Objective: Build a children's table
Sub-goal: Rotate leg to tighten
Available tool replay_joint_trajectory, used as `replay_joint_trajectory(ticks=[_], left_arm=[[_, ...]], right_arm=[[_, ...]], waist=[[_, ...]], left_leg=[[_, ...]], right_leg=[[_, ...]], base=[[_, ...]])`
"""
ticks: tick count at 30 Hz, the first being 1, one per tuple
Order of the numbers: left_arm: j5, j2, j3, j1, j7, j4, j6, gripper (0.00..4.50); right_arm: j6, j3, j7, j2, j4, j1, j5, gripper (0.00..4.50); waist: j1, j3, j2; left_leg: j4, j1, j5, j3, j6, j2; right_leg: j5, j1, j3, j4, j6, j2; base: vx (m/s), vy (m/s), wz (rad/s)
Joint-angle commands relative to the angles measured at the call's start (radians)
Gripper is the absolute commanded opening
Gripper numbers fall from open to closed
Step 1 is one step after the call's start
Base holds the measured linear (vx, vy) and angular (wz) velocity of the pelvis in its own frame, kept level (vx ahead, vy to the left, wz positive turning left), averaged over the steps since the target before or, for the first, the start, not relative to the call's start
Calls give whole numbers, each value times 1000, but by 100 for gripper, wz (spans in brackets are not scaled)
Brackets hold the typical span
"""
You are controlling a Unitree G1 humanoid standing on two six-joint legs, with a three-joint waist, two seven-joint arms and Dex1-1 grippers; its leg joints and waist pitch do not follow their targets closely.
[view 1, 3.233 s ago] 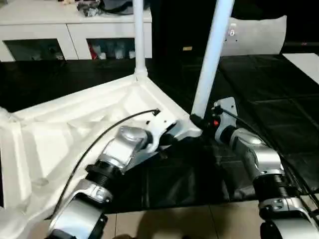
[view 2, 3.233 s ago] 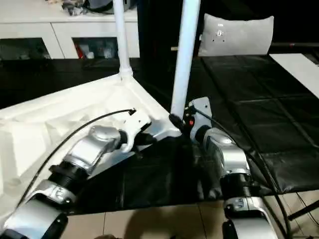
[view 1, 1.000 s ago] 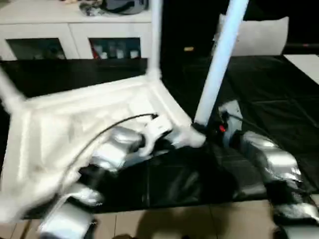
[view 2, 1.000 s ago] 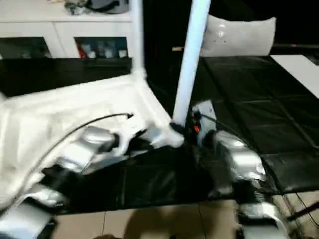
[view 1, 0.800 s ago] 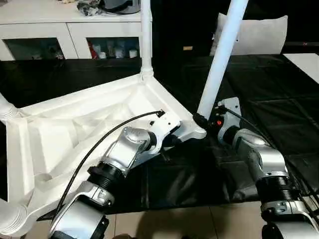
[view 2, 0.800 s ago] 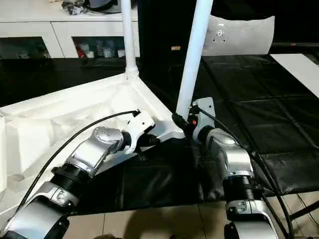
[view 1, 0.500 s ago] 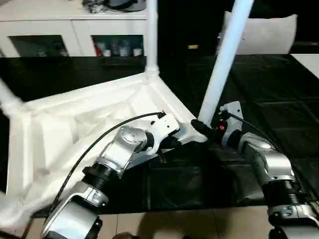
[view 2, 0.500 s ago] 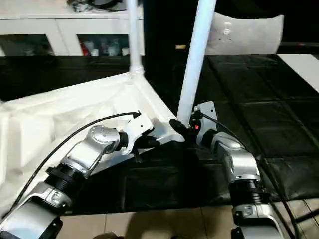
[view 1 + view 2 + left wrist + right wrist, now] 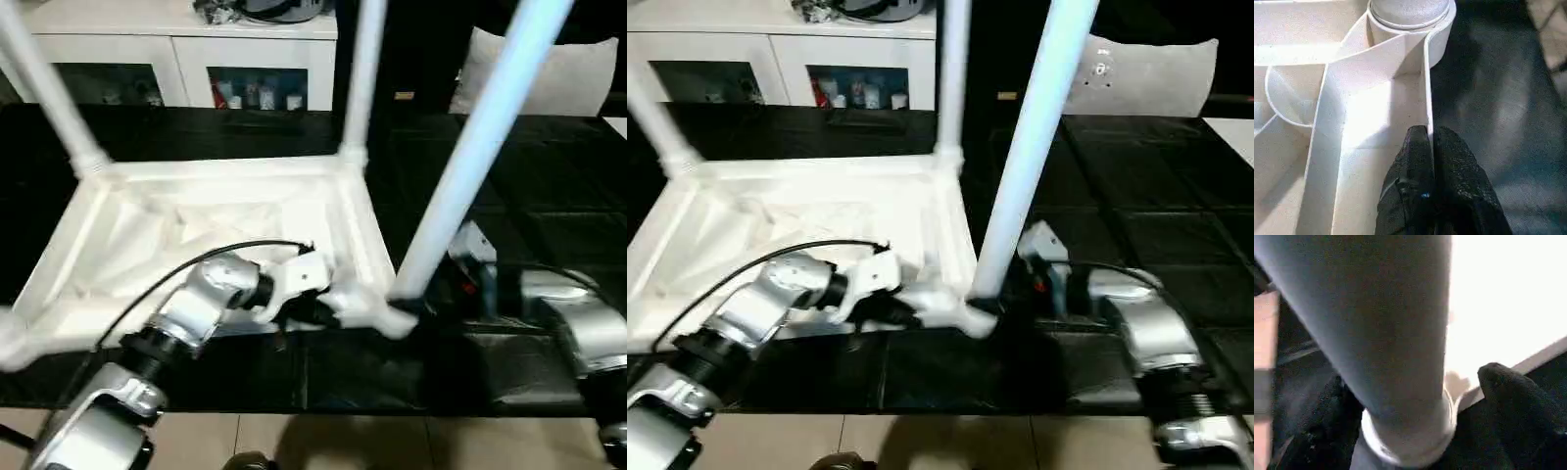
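On the black work table [image 9: 549, 176] lies the upturned table top [image 9: 196, 220], legs standing up. Left gripper [image 9: 1429, 142] pinches its rim wall near the corner; right gripper [image 9: 1415, 396], fingers spread, straddles the nearest leg [image 9: 1029, 157].

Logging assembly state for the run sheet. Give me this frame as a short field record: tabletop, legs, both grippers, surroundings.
tabletop: white tabletop lies underside up on the black work table
legs: three white legs stand in corner sockets: near-right leg, far-right leg, far-left leg
left gripper: left gripper pinches the tabletop's rim wall close to the near-right socket, fingers shut on it
right gripper: right gripper straddles the near-right leg's base, fingers spread either side of it
surroundings: white cabinet behind the work table
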Motion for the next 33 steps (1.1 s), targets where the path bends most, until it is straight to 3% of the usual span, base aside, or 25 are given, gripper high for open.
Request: replay_joint_trajectory(ticks=[1,4,5,7,8,12,18,25,26,30,32,33], left_arm=[[-2,15,-36,-15,-82,-14,-27,0],[-3,24,-42,-16,-100,-17,-35,0],[-4,25,-43,-15,-102,-17,-36,0],[-7,27,-43,-13,-105,-21,-37,0],[-9,27,-43,-13,-106,-19,-39,0],[-10,25,-42,-12,-108,-15,-47,0],[-11,23,-35,-7,-109,-15,-49,0],[-25,-8,-15,2,-52,-30,29,0],[-16,-35,-2,-2,11,-28,88,0],[-22,-90,28,-8,105,-25,169,0],[-25,-129,45,-16,162,-17,214,0],[-24,-141,50,-19,181,-13,228,0]], right_arm=[[30,16,75,-29,-30,-7,28,366],[25,32,106,-32,-33,-10,30,332],[20,34,108,-32,-31,-10,30,328],[12,38,111,-30,-25,-13,30,325],[12,42,118,-29,-21,-16,31,299],[13,47,137,-24,-13,-21,32,278],[21,40,150,-15,-13,-16,48,214],[97,0,104,33,-69,21,110,200],[98,-22,-47,88,-45,9,68,199],[93,-53,-263,170,13,-23,10,198],[106,-85,-381,220,50,-48,-1,198],[114,-96,-418,235,62,-56,-2,196]], waist=[[-3,-65,-6],[-2,-66,-5],[-1,-66,-9],[0,-66,-10],[0,-67,-10],[1,-68,-10],[2,-68,-11],[2,-68,-10],[-1,-66,-4],[-23,-61,-7],[-42,-60,-7],[-48,-59,-6]], left_leg=[[-75,18,-212,-45,54,102],[-75,18,-212,-45,48,105],[-75,18,-210,-45,46,104],[-74,17,-207,-44,44,103],[-74,16,-199,-44,44,102],[-72,15,-187,-44,49,102],[-72,16,-181,-44,51,101],[-72,15,-179,-44,50,102],[-73,15,-189,-45,42,101],[-76,18,-247,-53,-1,91],[-76,20,-265,-54,0,89],[-77,20,-270,-55,-2,90]], right_leg=[[-355,53,69,-73,-176,-97],[-324,51,70,-69,-192,-97],[-324,53,70,-67,-195,-99],[-332,53,71,-69,-195,-100],[-329,54,71,-67,-195,-100],[-320,54,70,-66,-194,-99],[-324,54,70,-67,-191,-99],[-320,55,69,-65,-194,-98],[-338,53,69,-68,-189,-99],[-481,53,61,-88,-141,-103],[-527,51,58,-99,-116,-100],[-520,50,58,-98,-119,-99]], base=[[0,0,0],[0,0,0],[0,0,0],[0,0,0],[0,0,0],[0,0,0],[0,0,0],[0,0,0],[0,0,0],[0,0,0],[0,0,0],[0,0,0]])
